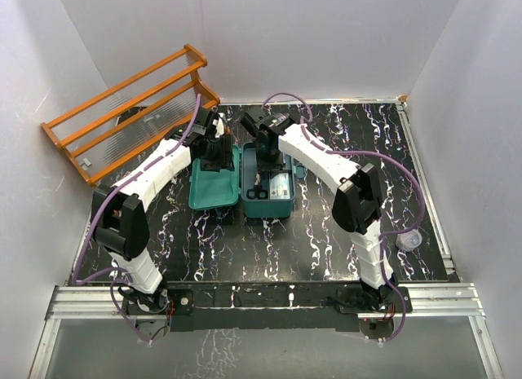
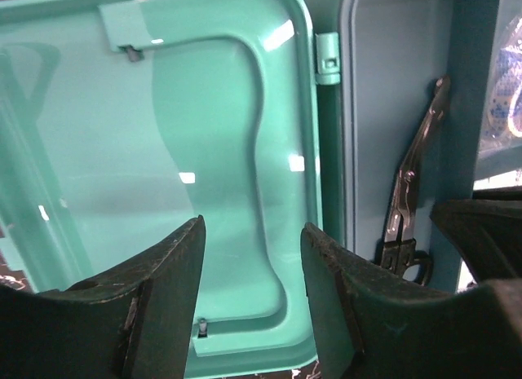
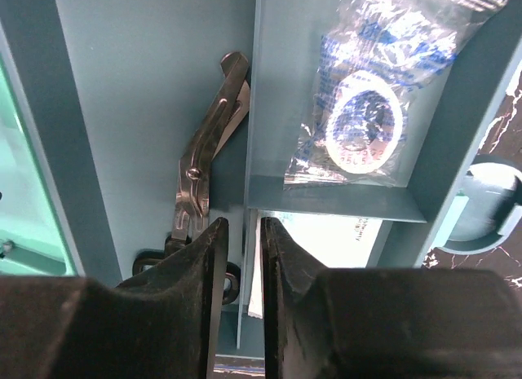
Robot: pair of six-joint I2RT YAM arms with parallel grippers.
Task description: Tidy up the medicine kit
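Nearest the arm bases it's just black marble-look tabletop [image 1: 326,257], w/ a small whitish round thing [image 1: 410,241] off on the right side, too small to say what it is.

Mid-table sits the medicine kit [image 1: 269,212], a teal-green rounded plastic box, wide open. Its lid [image 1: 214,193] lies flat on the left w/ the inside facing up, joined to the base by a little teal hinge [image 2: 326,57].

Left gripper [image 2: 253,228] hangs over the lid's inside. Fingers are a fair way apart, nothing btwn them, just the glossy teal surface below.

Right gripper [image 3: 243,224] is down over the base, fingers only a narrow slit apart. A divider wall shows thru that gap, and it can't be told whether the fingers touch it. Nothing visibly gripped.

Inside the base:
- long left compartment has a pair of steel scissors w/ dark handle loops [image 3: 204,163], lying diagonal, blades toward the far end
- compartment beside it holds a clear plastic bag [image 3: 383,85] w/ blue print and something white and round inside
- nearer section just below that has a flat white packet [image 3: 318,240]

Farthest back, far-left corner: an orange-framed rack w/ clear slats [image 1: 122,118], tilted against the white wall, its right end close to the kit's lid.
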